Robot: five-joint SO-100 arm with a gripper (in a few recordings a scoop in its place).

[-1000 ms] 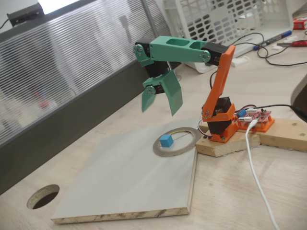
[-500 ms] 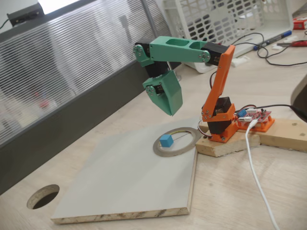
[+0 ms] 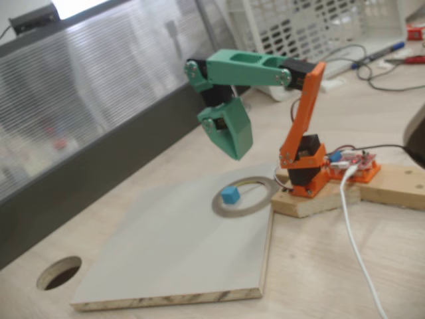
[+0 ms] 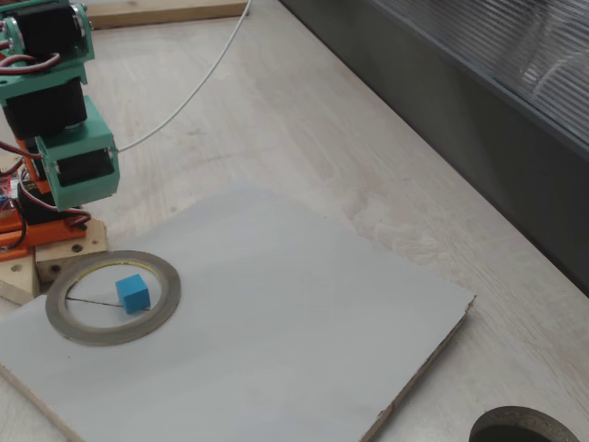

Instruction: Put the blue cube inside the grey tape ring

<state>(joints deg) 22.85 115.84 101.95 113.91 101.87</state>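
Pale grey board (image 3: pixel 166 246) is lying flat on the wooden table (image 3: pixel 332 266), its raw chipboard edge facing the camera in a fixed view; a dark round hole (image 3: pixel 60 272) is sitting in the tabletop beside its near left corner.

Grey tape ring (image 3: pixel 244 197) is lying flat at the board's far right corner; its pale yellowish inner edge is showing in both fixed views.

Blue cube (image 3: pixel 230 195) is resting inside the ring's hollow, near its left inner edge, plain matte faces, touching nothing else; a thin dark line is running across the hollow beside it.

Green gripper (image 3: pixel 230 147) is hanging above the ring, well apart from the cube, its two fingers pressed together with nothing between them. In a fixed view (image 4: pixel 81 166) the fingertips are showing below its body.

Orange arm base (image 3: pixel 307 174) is standing on a wooden block just beside the board. White cable (image 3: pixel 355 246) is trailing off the bottom edge. White basket (image 3: pixel 312 26) behind is cut off and blurred.
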